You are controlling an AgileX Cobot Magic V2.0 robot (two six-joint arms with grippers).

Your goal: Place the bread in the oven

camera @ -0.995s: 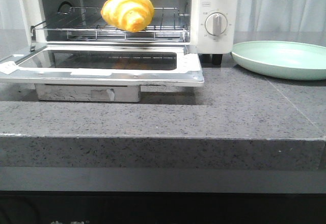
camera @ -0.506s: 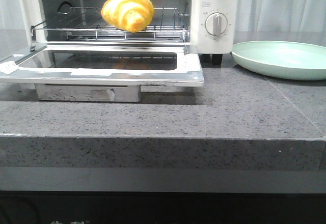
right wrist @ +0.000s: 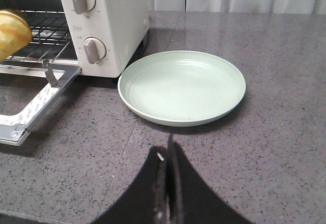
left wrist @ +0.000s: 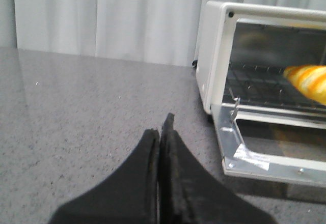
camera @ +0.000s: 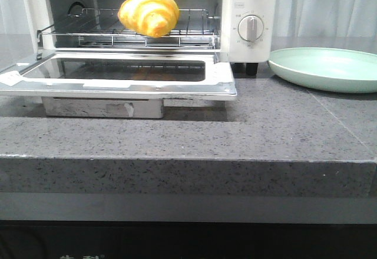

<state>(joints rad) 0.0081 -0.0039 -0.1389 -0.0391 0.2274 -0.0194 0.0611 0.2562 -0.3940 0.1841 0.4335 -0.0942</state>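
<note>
surface: we see grey speckled stone counter [camera: 283,135], white curtain [left wrist: 112,20] behind | bread [camera: 148,13] on wire rack [camera: 194,23] inside oven [camera: 247,12], door [camera: 118,76] down | green plate [right wrist: 182,87] beside oven | left gripper [left wrist: 160,132] and right gripper [right wrist: 168,155]: fingers together, holding nothing

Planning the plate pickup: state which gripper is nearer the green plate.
Right. The right gripper is shut just in front of the plate; the left gripper is shut beyond the oven's far side.

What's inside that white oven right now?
Inside the oven, a striped yellow bread sits on the wire rack, with the door folded down open. The space under the rack and the back corners are too dark or hidden to make out.
</note>
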